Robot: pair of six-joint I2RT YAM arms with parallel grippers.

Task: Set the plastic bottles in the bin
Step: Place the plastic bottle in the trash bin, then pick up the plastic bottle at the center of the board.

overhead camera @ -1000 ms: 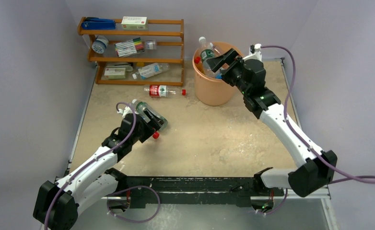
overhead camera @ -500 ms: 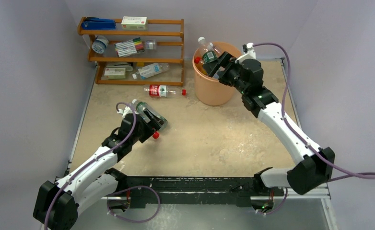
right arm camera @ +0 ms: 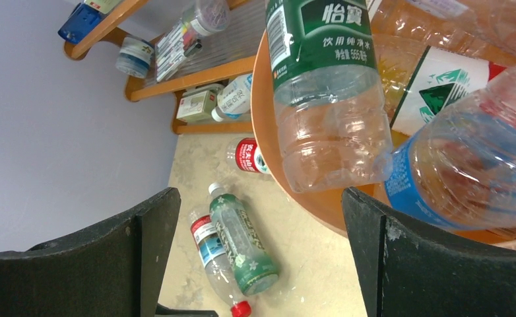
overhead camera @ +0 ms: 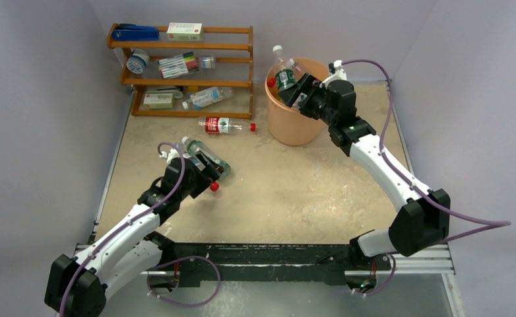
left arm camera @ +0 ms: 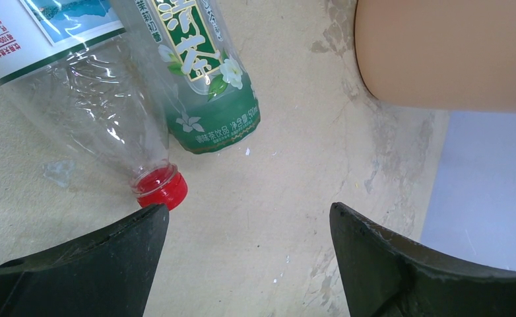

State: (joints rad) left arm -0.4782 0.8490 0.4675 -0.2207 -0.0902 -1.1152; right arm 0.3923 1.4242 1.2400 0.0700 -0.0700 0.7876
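Note:
The orange bin [overhead camera: 293, 125] stands at the back right with several plastic bottles in it. A green-labelled bottle [overhead camera: 283, 74] sticks up over its rim. My right gripper [overhead camera: 299, 90] hovers open above the bin. In the right wrist view, nothing is between its jaws [right arm camera: 258, 195]; the green-labelled bottle [right arm camera: 328, 112] and a blue-labelled one [right arm camera: 466, 172] lie just beyond. My left gripper [overhead camera: 209, 181] is open and low over the table. In the left wrist view [left arm camera: 249, 211], its left fingertip sits beside the red cap of a clear bottle [left arm camera: 103, 112]. That bottle lies against a green tea bottle [left arm camera: 202, 86].
A red-labelled bottle [overhead camera: 224, 125] with a red cap [overhead camera: 252, 127] lies in front of the wooden shelf [overhead camera: 183, 82]. The shelf holds another bottle [overhead camera: 209, 97], marker pens, small boxes and a stapler. Grey walls close in the table.
My right gripper has come down a little over the bin. The left arm has barely moved.

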